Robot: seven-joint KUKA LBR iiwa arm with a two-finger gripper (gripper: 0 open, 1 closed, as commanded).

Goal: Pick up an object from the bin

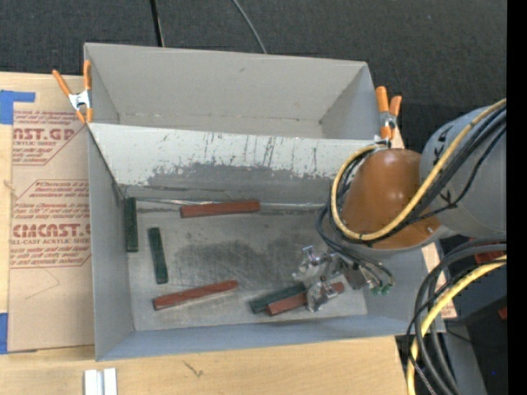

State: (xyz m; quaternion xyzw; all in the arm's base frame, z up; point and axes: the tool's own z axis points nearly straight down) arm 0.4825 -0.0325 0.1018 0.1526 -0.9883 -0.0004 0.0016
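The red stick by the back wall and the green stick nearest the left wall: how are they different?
The red stick is reddish brown, the green stick dark green. The red stick lies sideways; the green stick runs front to back. The red stick looks longer than the green stick. Both are thin bars lying flat, away from the gripper.

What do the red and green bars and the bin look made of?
Red-brown bars: matte, square-edged, maybe painted wood or plastic. Dark green bars: same look. Bin: grey sheet metal, paint scraped on the back slope.
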